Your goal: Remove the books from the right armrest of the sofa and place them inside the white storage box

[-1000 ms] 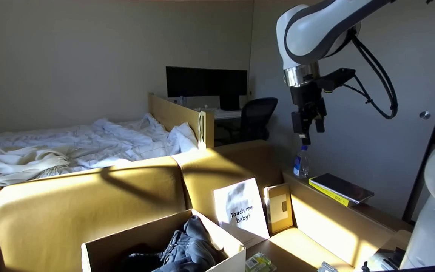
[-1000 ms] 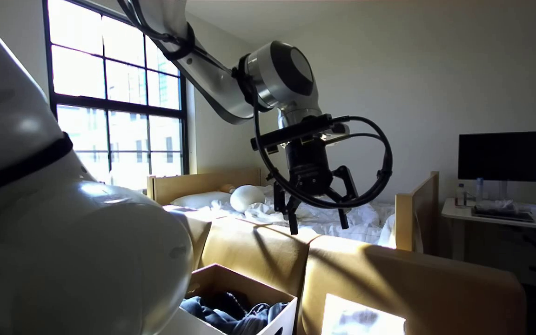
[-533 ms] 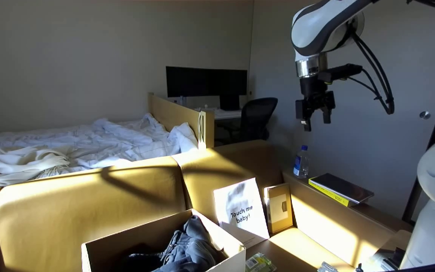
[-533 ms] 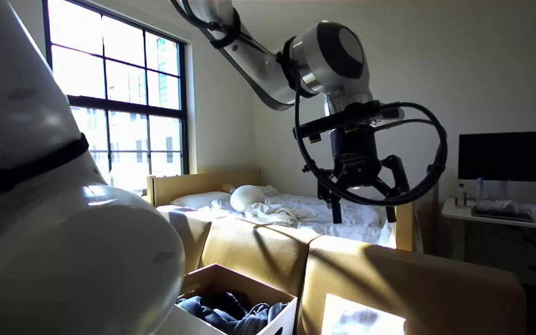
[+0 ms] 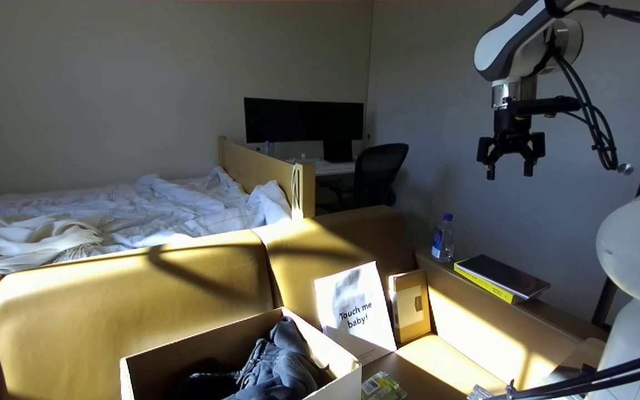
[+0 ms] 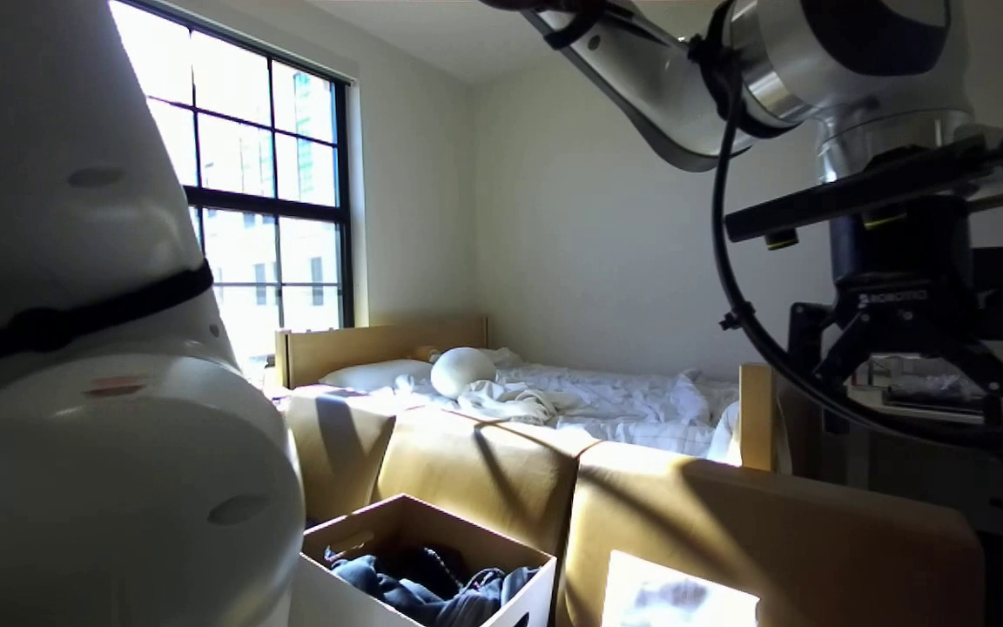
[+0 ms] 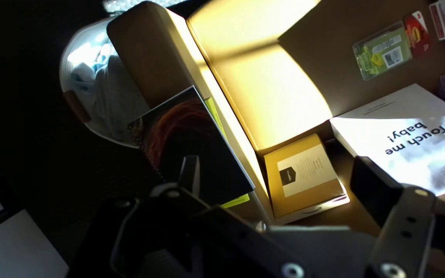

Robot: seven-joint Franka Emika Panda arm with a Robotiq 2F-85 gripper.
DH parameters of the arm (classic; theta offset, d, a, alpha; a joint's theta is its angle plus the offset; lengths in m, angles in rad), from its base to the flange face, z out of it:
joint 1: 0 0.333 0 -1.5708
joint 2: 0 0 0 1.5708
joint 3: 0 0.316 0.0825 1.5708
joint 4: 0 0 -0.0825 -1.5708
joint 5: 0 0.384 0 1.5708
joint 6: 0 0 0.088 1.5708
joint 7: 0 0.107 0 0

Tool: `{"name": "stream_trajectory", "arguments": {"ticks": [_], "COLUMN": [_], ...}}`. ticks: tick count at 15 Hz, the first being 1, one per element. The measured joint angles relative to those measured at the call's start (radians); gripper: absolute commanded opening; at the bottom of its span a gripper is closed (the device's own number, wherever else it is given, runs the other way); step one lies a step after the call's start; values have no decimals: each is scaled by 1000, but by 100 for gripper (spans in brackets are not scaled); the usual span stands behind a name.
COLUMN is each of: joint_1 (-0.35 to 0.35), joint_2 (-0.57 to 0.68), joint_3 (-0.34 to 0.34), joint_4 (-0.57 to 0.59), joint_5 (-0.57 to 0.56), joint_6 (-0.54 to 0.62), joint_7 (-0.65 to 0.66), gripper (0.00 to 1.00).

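A black book (image 5: 503, 276) lies on a yellow book (image 5: 484, 283) on the armrest of the tan sofa (image 5: 131, 289). In the wrist view the black book (image 7: 207, 154) covers most of the yellow book (image 7: 235, 201), of which only edges show. My gripper (image 5: 509, 173) is open and empty, high above the armrest and the books. In the wrist view the gripper (image 7: 280, 168) has its fingers wide apart, with one overlapping the black book. The white storage box (image 5: 348, 383) stands on the sofa, well left of the gripper, and holds a dark garment; its wall also shows in an exterior view (image 6: 532, 596).
A water bottle (image 5: 443, 241) stands on the armrest behind the books. A white "Touch me baby!" package (image 5: 356, 314) and a yellow-brown box (image 5: 411, 308) lean against the sofa back. A green package (image 5: 382, 386) lies on the seat. A white basket (image 7: 91, 96) stands beyond the armrest.
My gripper has moved up and right, away from above the bottle, and has turned; its fingers stay open. In an exterior view it comes nearer the camera. Books and box have not moved.
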Motion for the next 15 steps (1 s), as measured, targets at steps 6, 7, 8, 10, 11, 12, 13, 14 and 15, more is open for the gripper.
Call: {"name": "stream_trajectory", "arguments": {"ticks": [6, 7, 8, 10, 11, 12, 13, 14, 15], "joint_1": [-94, -115, -138, -186, -214, -242, -272, -303, -332], "joint_2": [340, 404, 466, 588, 644, 697, 747, 793, 835], "joint_3": [-117, -120, -120, -108, -94, -77, -56, -33, -9], "joint_4": [261, 310, 360, 467, 523, 581, 643, 702, 760], "joint_5": [259, 309, 357, 442, 471, 492, 504, 505, 505], "joint_6": [78, 78, 76, 54, 32, 4, -26, -60, -95], "joint_7": [2, 5, 6, 2, 0, -9, -34, -70, -112], "gripper": [100, 100, 100, 100, 100, 100, 100, 100, 100]}}
